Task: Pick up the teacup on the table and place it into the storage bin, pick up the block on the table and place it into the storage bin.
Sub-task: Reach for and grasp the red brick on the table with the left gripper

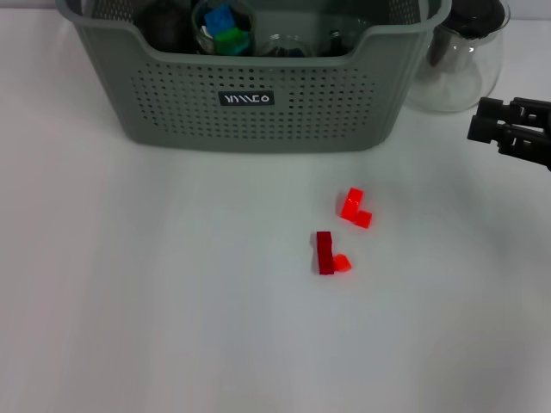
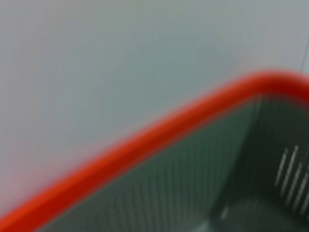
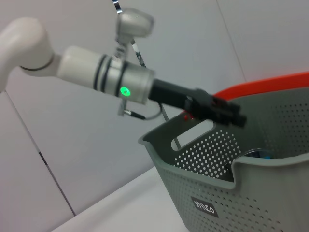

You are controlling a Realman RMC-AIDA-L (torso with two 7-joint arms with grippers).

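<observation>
Storage bin (image 1: 258, 103) holding blue and green blocks (image 1: 225, 30), glassware

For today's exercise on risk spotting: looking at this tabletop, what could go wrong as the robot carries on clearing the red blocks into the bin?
1. Two red blocks lie close together; reaching for one may knock the other away.
2. The glass pitcher stands beside the storage bin, just behind the right gripper, so a swing toward the bin could clip it.
3. The left gripper hovers over the bin; the arms might collide there.

blurred close-up | orange-red rim (image 2: 145, 140) runs diagonally across frame | grey slotted basket wall (image 2: 289, 179) below rim | pale plain wall (image 2: 120, 58) above | no fingers visible
</observation>
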